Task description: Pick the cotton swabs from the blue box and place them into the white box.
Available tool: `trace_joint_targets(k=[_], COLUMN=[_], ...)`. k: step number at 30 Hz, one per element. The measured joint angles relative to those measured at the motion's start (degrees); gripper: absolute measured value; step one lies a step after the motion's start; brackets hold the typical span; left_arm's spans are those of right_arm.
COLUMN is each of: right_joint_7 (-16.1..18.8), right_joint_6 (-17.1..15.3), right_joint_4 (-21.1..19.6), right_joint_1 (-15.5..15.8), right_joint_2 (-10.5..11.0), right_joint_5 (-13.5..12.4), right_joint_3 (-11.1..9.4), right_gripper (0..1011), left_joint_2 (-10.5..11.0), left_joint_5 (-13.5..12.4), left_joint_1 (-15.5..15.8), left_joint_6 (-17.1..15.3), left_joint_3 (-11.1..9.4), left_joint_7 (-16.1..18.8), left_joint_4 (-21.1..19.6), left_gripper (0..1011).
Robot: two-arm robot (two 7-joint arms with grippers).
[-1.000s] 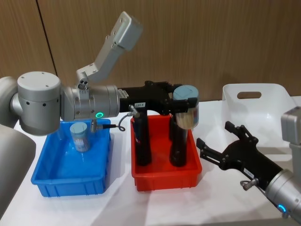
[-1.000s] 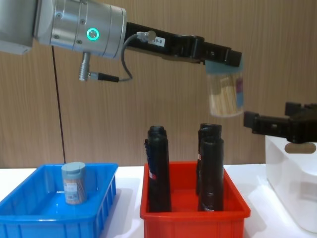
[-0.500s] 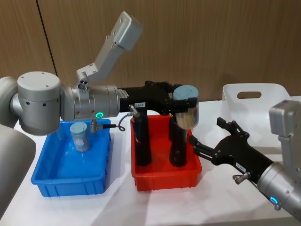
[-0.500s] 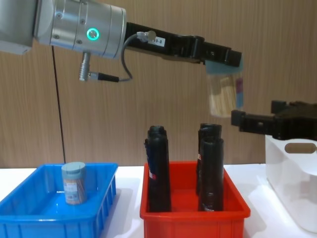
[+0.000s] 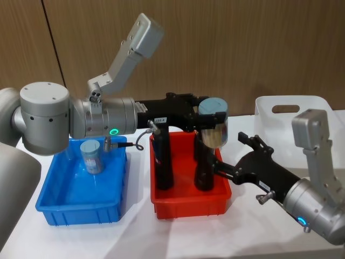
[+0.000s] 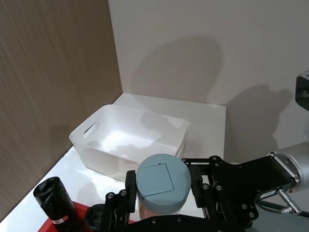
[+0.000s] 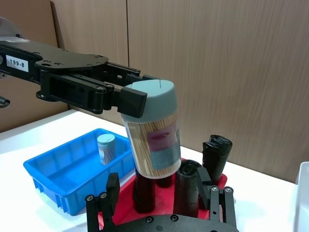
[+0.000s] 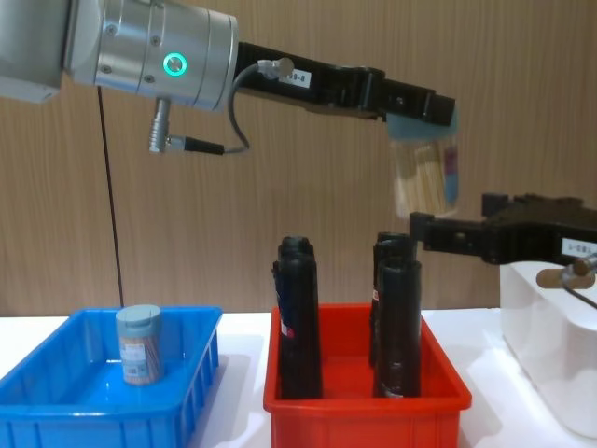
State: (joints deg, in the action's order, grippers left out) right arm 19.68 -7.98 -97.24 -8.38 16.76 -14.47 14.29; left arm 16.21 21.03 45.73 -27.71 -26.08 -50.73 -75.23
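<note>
Head view: the left gripper [image 5: 211, 115] has its fingers clamped on the lid of a tub of cotton swabs [image 5: 216, 135], which hangs above the red bin [image 5: 188, 208]. At the tub's 5 o'clock the right gripper [image 5: 228, 152] points in, fingers spread wide and empty. A second tub [image 5: 91, 156] stands in the blue box [image 5: 54, 208] at 9 o'clock; the white box [image 5: 318, 116] sits at 3 o'clock.

Left wrist view: the lid sits squarely between the fingers.

Right wrist view: the tub hangs slightly tilted.

Chest view: the right fingers lie just under the tub's base.

A handover looks likely. If the left releases before the right closes, or the right grips too low, the tub could drop among the black tubes [image 8: 298, 317].
</note>
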Motion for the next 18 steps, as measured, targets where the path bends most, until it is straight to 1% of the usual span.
trace_joint_targets(k=[18], right_joint_7=[1.16], right_joint_6=[0.36], right_joint_4=[3.8], right_joint_1=[-4.35], right_joint_2=[-1.93], right_joint_5=[1.54], right_joint_3=[0.37], right_gripper=[1002], left_joint_2=[0.0], left_joint_5=[0.0], left_joint_1=[0.0], left_joint_6=[0.0], left_joint_3=[0.0], left_joint_7=[0.0], left_joint_4=[0.0], left_gripper=[671])
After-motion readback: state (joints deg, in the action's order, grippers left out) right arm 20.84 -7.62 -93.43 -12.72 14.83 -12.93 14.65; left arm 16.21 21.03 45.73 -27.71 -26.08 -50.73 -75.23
